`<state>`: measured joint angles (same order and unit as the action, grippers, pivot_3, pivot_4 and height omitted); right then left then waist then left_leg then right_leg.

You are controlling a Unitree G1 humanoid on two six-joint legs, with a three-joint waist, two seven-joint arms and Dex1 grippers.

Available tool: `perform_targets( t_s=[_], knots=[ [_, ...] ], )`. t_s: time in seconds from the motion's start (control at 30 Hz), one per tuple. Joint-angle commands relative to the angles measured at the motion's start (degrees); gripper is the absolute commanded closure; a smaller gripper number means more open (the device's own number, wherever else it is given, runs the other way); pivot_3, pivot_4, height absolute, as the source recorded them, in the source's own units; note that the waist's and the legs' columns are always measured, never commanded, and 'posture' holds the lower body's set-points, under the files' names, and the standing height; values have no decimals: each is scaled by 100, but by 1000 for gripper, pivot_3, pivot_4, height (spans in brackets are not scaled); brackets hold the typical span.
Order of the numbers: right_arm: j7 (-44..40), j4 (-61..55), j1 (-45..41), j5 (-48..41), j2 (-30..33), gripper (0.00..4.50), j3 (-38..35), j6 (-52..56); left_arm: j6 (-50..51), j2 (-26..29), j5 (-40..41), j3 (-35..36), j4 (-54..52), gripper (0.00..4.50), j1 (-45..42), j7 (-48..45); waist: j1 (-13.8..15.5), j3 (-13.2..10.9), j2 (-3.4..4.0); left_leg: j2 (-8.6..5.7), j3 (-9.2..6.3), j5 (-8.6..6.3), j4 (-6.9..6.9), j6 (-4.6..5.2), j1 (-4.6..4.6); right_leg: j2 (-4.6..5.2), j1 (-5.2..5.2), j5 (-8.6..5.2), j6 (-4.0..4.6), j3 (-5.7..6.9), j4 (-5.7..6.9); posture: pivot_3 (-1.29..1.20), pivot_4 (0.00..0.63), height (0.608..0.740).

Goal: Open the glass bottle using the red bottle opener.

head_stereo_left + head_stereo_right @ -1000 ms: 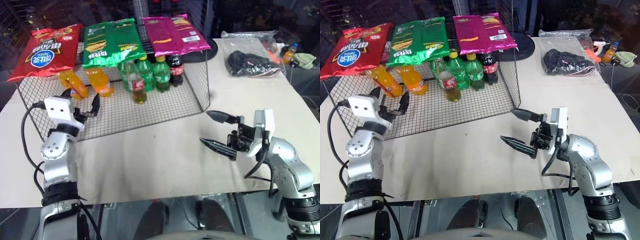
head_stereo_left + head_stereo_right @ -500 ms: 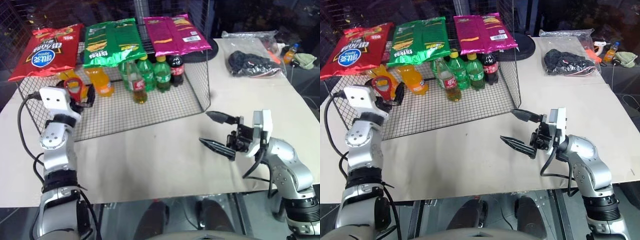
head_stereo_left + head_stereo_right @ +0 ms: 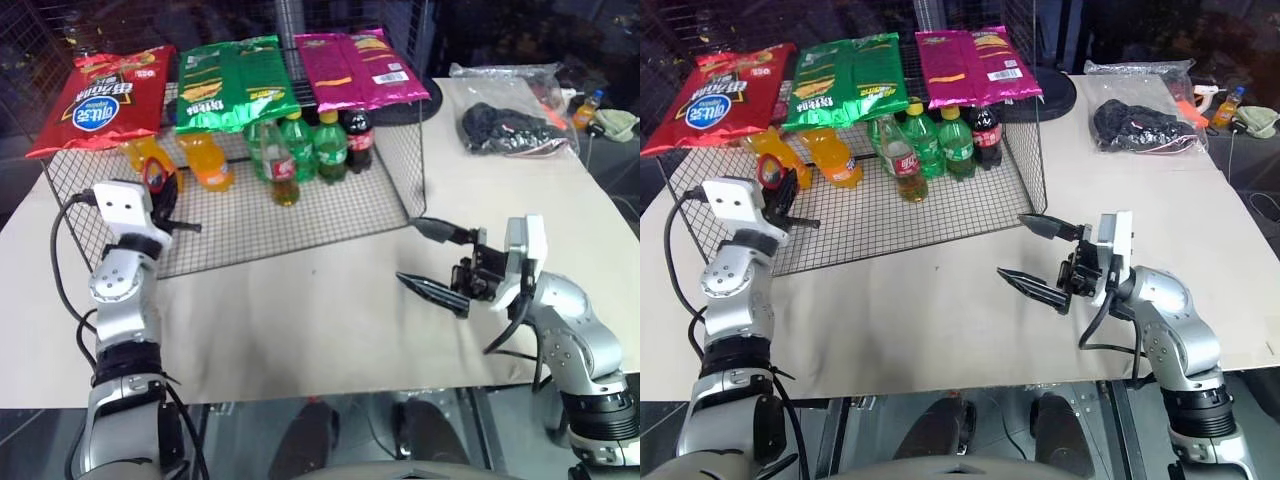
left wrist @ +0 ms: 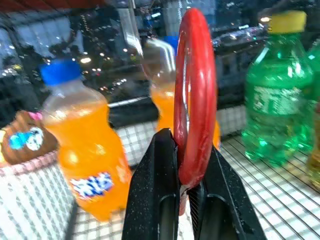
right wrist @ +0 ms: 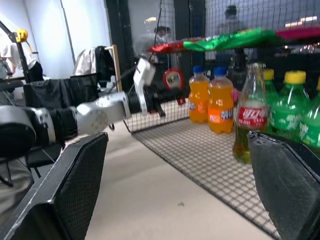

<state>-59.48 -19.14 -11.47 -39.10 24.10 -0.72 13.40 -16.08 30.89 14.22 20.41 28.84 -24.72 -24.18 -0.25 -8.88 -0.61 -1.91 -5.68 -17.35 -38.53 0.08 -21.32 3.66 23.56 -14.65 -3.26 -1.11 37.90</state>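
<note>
We see a wire rack (image 3: pixel 380 190) on the table (image 3: pixel 330 320), open toward us, with three chip bags lying on its top: red (image 3: pixel 105 95), green (image 3: pixel 230 80) and pink (image 3: pixel 365 70). Inside, on the mesh floor, stands a row of bottles. At the left are two orange soda bottles (image 3: pixel 205 160). In the middle stands the glass bottle (image 3: pixel 283 170), upright, holding amber liquid, with a red label and its cap on. Just beside it are green bottles (image 3: pixel 325 145) with yellow caps, then a dark cola bottle (image 3: pixel 358 140) with a red cap.

Our left gripper (image 3: pixel 165 200) is at the rack's left front edge, pinched tight on the opener (image 4: pixel 195 100); the red ring stands upright between the two fingers, in front of the orange bottles and well to the left of the glass bottle.

Our right gripper (image 3: pixel 430 260) hovers over the bare table, right of the rack, spread wide and empty, pointing left.

A clear bag (image 3: pixel 505 120) holding something black lies at the far right of the table.
</note>
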Motion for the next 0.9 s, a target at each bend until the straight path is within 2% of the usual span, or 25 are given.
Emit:
perform_targets(
  t_s=[0.03,0.27,0.53,0.73,0.9],
  knots=[
    [7,-177,-112,-133,-25,0,-78,-73,-28,57,36,68,-251,4456,59,11,-33,0,0,1,0,0,1,0,0,-1,1,0,0,0,1,0,150,740],
    [-81,-60,-138,-121,-39,0,-80,-152,272,-110,422,153,-956,4456,176,61,-52,0,0,4,2,0,1,0,0,-1,3,0,0,-3,3,0,150,740],
    [-59,81,-139,108,-44,0,15,-271,1479,-438,1303,-258,-2480,4456,622,-458,-52,0,0,4,5,0,1,0,0,1,3,0,0,-7,4,0,150,740],
    [750,118,-131,730,-108,0,344,159,3397,-631,2915,-846,-3910,4456,1078,-1157,-54,0,0,7,6,0,1,0,0,-1,3,0,0,-10,5,0,150,740],
    [1224,-73,-434,925,68,0,748,1191,4713,-636,3974,-1104,-4276,4456,1114,-1478,-69,0,1,8,8,0,0,-1,2,-6,3,0,1,-13,7,0,150,740]
  ],
)
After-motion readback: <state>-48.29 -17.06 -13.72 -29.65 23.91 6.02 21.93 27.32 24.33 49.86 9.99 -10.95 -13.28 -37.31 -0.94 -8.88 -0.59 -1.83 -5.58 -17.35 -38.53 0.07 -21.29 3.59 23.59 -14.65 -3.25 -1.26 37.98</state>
